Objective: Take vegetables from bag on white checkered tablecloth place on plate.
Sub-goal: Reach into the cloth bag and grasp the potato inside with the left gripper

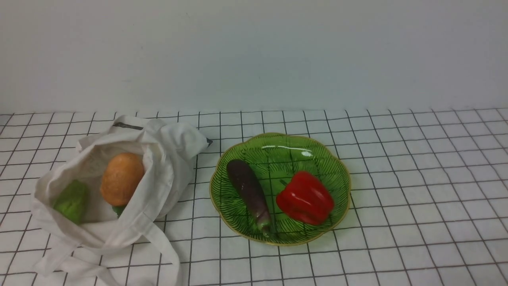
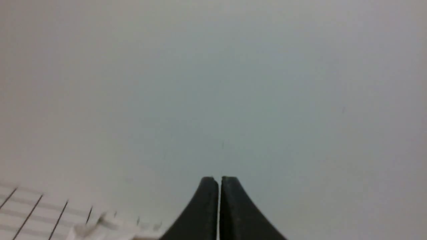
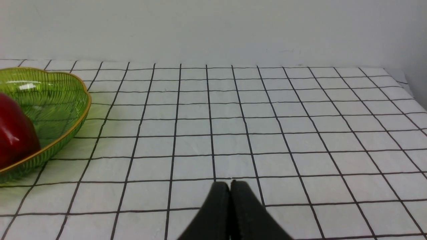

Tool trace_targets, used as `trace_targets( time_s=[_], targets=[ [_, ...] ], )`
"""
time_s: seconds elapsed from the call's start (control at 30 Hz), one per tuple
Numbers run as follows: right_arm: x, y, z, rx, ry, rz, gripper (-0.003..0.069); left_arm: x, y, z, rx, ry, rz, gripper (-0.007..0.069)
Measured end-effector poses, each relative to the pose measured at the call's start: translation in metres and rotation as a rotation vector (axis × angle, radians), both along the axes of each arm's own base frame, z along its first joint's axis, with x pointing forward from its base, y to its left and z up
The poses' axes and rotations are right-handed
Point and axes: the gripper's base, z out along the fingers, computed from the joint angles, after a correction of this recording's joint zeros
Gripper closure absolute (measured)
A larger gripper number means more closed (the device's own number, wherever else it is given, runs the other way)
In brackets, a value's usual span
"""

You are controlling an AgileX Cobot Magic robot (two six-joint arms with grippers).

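Observation:
The off-white cloth bag (image 1: 158, 159) lies open at the left on the white checkered tablecloth (image 1: 416, 178). Inside it I see the tan-orange potato (image 1: 121, 178) and the light green lumpy vegetable (image 1: 72, 200); a bit of green (image 1: 118, 210) peeks from under the potato. The carrot is hidden. The green glass plate (image 1: 278, 149) sits at the centre and holds a purple eggplant (image 1: 249, 188) and a red bell pepper (image 1: 304, 197). Neither arm shows in the front view. My left gripper (image 2: 219, 180) is shut and empty, facing the wall. My right gripper (image 3: 230, 184) is shut and empty over bare cloth.
A plain pale wall (image 1: 254, 51) stands behind the table. The plate's rim (image 3: 78, 125) and the red pepper (image 3: 13, 133) show in the right wrist view. The tablecloth's far right edge (image 3: 405, 83) shows there too. The bag's straps (image 1: 162, 242) trail toward the front.

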Motion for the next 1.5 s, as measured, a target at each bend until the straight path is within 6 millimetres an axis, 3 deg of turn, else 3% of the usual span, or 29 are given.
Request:
trace_targets(
  time_s=[0.13,0.23,0.3,0.33,0.47,0.5,0.67,0.7,0.83,0.97,1.3,1.5],
  targets=[
    [0.000,0.000,0.000,0.000,0.000,0.000,0.0675,0.028,-0.004,0.007,0.140,0.303,-0.061,0.0632],
    [0.000,0.000,0.000,0.000,0.000,0.000,0.0675,0.064,-0.005,0.004,0.243,0.545,-0.111,0.0632],
    [0.000,0.000,0.000,0.000,0.000,0.000,0.0675,0.076,-0.005,0.001,0.267,0.606,-0.125,0.0630],
    [0.000,0.000,0.000,0.000,0.000,0.000,0.0675,0.096,-0.006,-0.003,0.310,0.671,-0.149,0.0618],
    [0.000,0.000,0.000,0.000,0.000,0.000,0.0675,0.120,-0.006,-0.010,0.363,0.734,-0.180,0.0579],
    [0.000,0.000,0.000,0.000,0.000,0.000,0.0675,0.136,-0.006,-0.019,0.382,0.779,-0.202,0.0538],
    [0.000,0.000,0.000,0.000,0.000,0.000,0.0675,0.166,-0.008,-0.038,0.398,0.821,-0.238,0.0367],
    [0.000,0.000,0.000,0.000,0.000,0.000,0.0675,0.175,-0.008,-0.044,0.412,0.810,-0.238,0.0283],
    [0.000,0.000,0.000,0.000,0.000,0.000,0.0675,0.196,-0.008,-0.060,0.414,0.789,-0.224,0.0093],
    [0.000,0.000,0.000,0.000,0.000,0.000,0.0675,0.211,-0.008,-0.078,0.406,0.812,-0.222,-0.0020],
    [0.000,0.000,0.000,0.000,0.000,0.000,0.0675,0.248,-0.007,-0.099,0.372,0.844,-0.203,-0.0041],
    [0.000,0.000,0.000,0.000,0.000,0.000,0.0675,0.259,-0.010,-0.115,0.383,0.874,-0.213,-0.0032]
  ],
)
